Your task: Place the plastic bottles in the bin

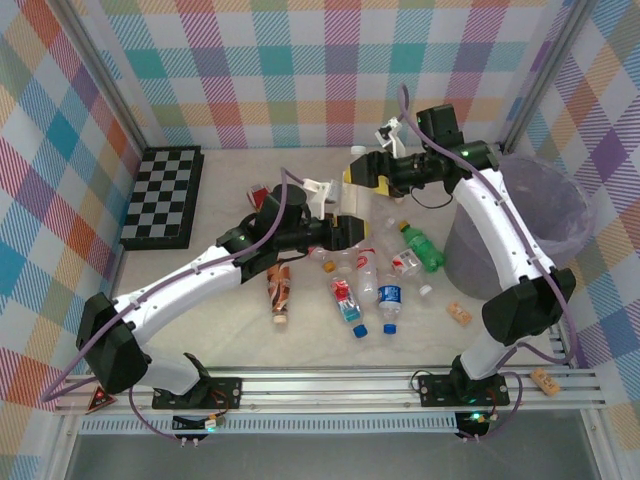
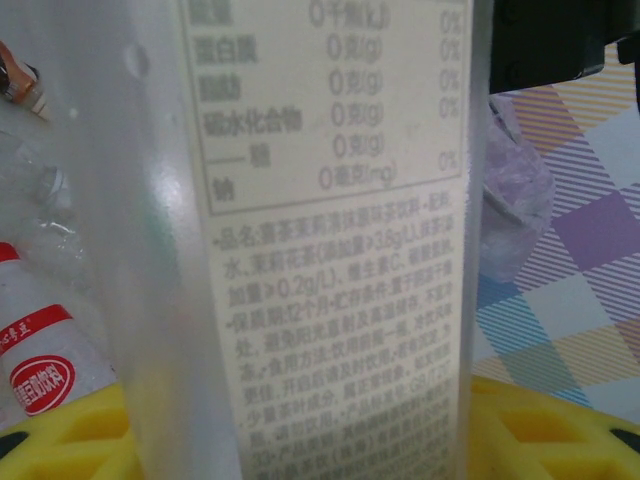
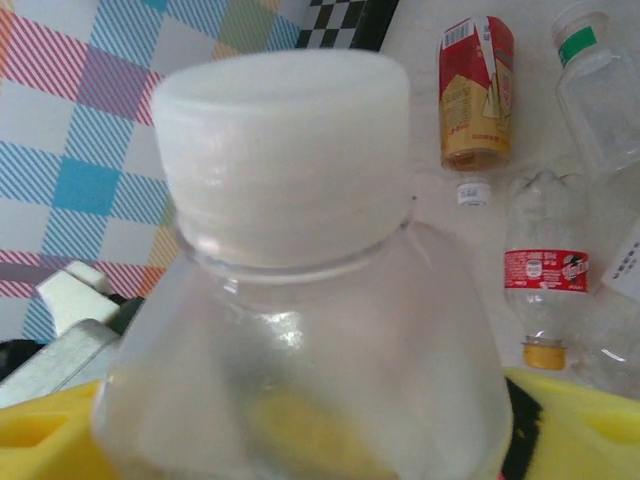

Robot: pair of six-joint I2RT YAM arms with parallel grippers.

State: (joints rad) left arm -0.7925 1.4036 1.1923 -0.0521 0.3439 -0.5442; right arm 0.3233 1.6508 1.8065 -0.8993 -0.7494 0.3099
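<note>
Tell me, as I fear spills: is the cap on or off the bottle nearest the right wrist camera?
On. A white cap sits squarely over the neck of the clear bottle, covering its mouth.

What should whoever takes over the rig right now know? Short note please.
Left gripper: shut on a clear bottle, lifted mid-table.
Right gripper: fingers flank what seems to be the same bottle below its white cap; grip not confirmed.
Bin: far right, beside the right arm; contents can't be made out.
To do: bin the held bottle, then the loose ones on the table, including the green bottle, blue-labelled bottle and brown-wrapped bottle.
</note>
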